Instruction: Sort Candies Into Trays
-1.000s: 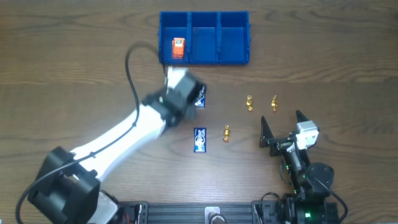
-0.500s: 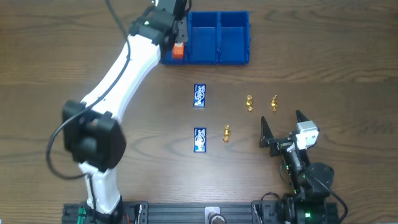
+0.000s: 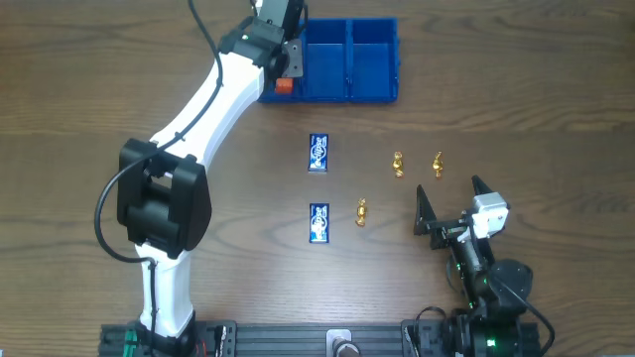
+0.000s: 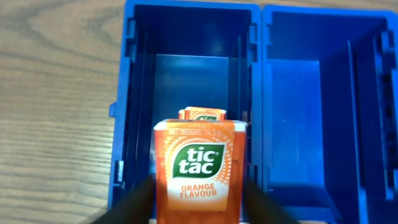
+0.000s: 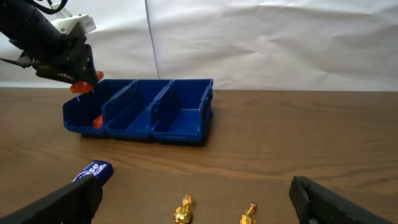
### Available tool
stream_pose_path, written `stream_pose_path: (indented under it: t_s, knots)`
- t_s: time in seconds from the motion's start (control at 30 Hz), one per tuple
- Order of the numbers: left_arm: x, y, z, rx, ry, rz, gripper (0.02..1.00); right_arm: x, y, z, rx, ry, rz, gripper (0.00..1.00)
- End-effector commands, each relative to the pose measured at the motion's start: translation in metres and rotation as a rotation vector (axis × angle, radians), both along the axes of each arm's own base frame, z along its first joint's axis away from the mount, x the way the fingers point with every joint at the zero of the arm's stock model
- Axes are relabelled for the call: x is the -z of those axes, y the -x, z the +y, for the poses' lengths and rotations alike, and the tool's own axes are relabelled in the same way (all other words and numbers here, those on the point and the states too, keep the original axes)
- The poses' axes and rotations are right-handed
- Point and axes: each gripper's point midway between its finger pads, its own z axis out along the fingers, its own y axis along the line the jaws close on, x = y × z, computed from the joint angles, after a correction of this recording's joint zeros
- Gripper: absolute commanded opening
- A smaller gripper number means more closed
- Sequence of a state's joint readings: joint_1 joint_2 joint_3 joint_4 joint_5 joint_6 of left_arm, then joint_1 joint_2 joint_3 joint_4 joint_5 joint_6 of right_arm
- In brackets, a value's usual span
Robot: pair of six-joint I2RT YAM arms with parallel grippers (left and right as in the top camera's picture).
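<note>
1. 3-compartment blue plastic tray (image 3: 372, 59): stands at the far edge of the brown wood-grain bench (image 3: 556, 109), about midway along it.
2. Left gripper (image 4: 198, 208): hangs over the tray compartment nearest the bench's left edge. Jaws are clamped on an orange plastic mint box (image 4: 198, 174), which is held upright with its label facing the wrist camera. The right wrist view shows it above the tray's rim.
3. 1 second orange mint box (image 4: 203, 113): lies inside that same compartment, below the held one.
4. 2 blue foil-wrapped candy bars: the far bar (image 3: 318, 154) is mid-bench. The near bar (image 3: 318, 222) is in line with it, closer to the near edge. The 2 are well apart.
5. 3 gold-wrapped candies: the left gold candy (image 3: 398, 164) and the right gold candy (image 3: 438, 164) lie side by side, right of the far bar. The lone gold candy (image 3: 361, 212) lies just beside the near bar.
6. Right gripper (image 3: 446, 195): toward the near edge, right of middle, near the gold candies. Jaws are spread wide and hold nothing.
</note>
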State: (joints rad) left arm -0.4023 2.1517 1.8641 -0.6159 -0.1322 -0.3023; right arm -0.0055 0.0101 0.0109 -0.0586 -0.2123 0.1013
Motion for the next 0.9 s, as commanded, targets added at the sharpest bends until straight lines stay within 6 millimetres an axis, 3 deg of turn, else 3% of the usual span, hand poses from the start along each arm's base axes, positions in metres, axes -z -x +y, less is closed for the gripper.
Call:
stream_pose_path:
  t_s: [0.03, 0.13, 0.23, 0.3, 0.4, 0.53, 0.7, 0.8, 0.9]
  knots:
    - [-0.017, -0.014, 0.011, -0.026, 0.023, -0.05, 0.833, 0.0, 0.0, -0.004, 0.018, 0.009, -0.004, 1.0]
    - [-0.047, -0.011, 0.019, -0.04, 0.028, -0.105, 0.915, 0.0, 0.0, -0.004, 0.018, 0.009, -0.004, 1.0]
    - [-0.108, 0.01, 0.031, -0.062, 0.053, -0.25, 0.928, 0.0, 0.0, -0.004, 0.018, 0.009, -0.004, 1.0]
    - [-0.154, 0.035, 0.041, -0.065, 0.109, -0.386, 0.936, 0.0, 0.0, -0.004, 0.018, 0.009, -0.004, 1.0]
    - [-0.205, 0.081, 0.06, -0.049, 0.161, -0.562, 0.98, 0.0, 0.0, -0.004, 0.018, 0.009, -0.004, 1.0]
    - [-0.244, 0.158, 0.093, -0.013, 0.173, -0.785, 1.0, 0.0, 0.0, -0.004, 0.018, 0.009, -0.004, 1.0]
    - [-0.24, 0.233, 0.13, 0.061, 0.141, -1.013, 0.998, 0.0, 0.0, -0.004, 0.018, 0.009, -0.004, 1.0]
    - [-0.216, 0.265, 0.147, 0.071, 0.103, -1.095, 0.998, 0.0, 0.0, -0.004, 0.018, 0.009, -0.004, 1.0]
    - [-0.186, 0.282, 0.151, 0.092, 0.094, -1.124, 1.0, 0.0, 0.0, -0.004, 0.018, 0.009, -0.004, 1.0]
